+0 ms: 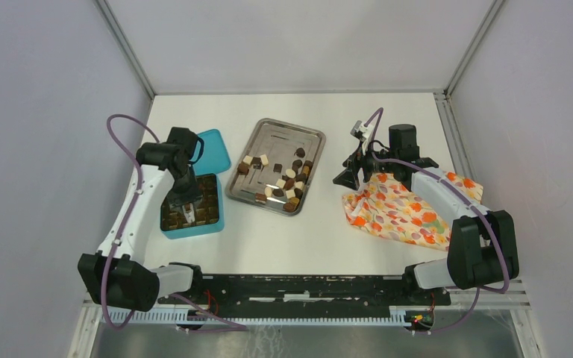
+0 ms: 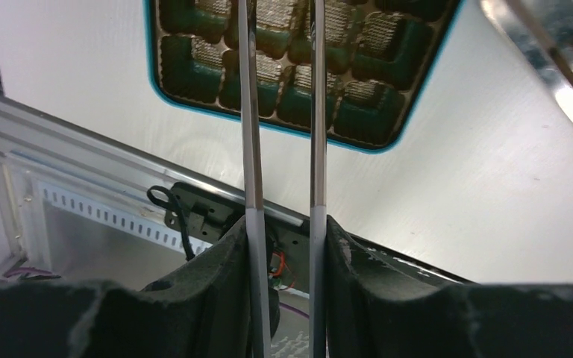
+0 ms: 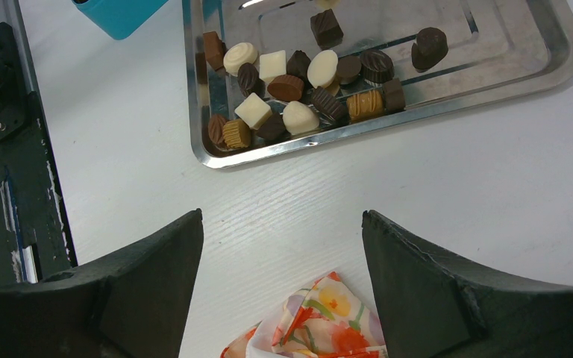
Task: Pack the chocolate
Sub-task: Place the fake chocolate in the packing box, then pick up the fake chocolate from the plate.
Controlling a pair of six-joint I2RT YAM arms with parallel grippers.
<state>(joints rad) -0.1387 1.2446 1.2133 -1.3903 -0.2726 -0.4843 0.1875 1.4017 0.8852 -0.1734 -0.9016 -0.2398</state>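
Several chocolate pieces, dark, mid-brown and cream, lie in the steel tray; they also show in the right wrist view. My left gripper is shut on metal tongs and holds them over the teal compartmented box, whose cavities look empty where they show. The tong tips are cut off by the frame edge. My right gripper is open and empty, just above the near corner of the orange floral cloth, right of the tray.
The box's teal lid lies behind the box. The cloth spreads under the right arm. The tray's corner sits close to the right of the box. The black base rail runs along the near edge.
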